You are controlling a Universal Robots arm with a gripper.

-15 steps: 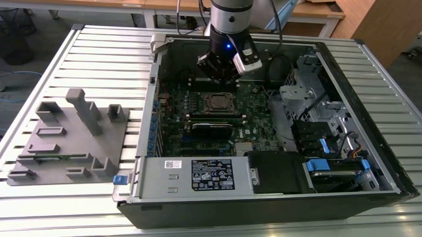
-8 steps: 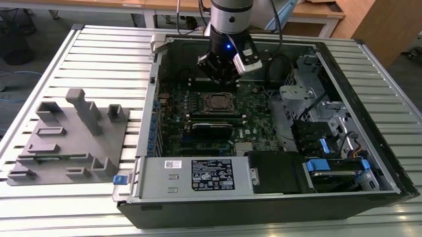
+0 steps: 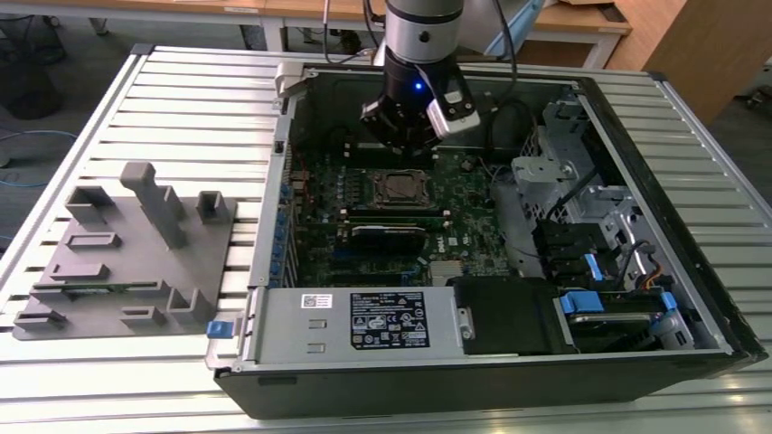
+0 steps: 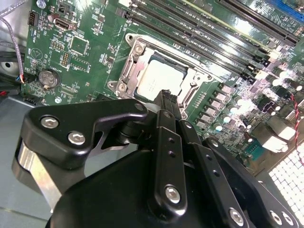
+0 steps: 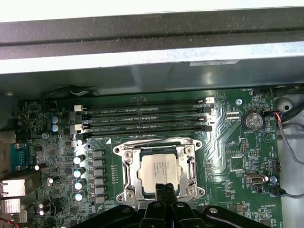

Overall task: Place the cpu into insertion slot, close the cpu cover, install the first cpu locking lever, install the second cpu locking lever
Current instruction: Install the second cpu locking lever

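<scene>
First wrist view: I see the cpu (image 5: pixel 160 169) seated in the slot (image 5: pixel 128 167), cover (image 5: pixel 159 142) down around it
Jaws (image 5: pixel 165 188): closed together, empty, just above the cpu's edge

This looks like a lab or workshop for testing robots. A big open black computer case (image 3: pixel 483 271) lies on a ribbed silver metal table (image 3: pixel 181 81). At nine o'clock from the case sits a grey plastic holder block (image 3: pixel 127 262). At twelve o'clock stand light wooden desks (image 3: pixel 289 11).
</scene>
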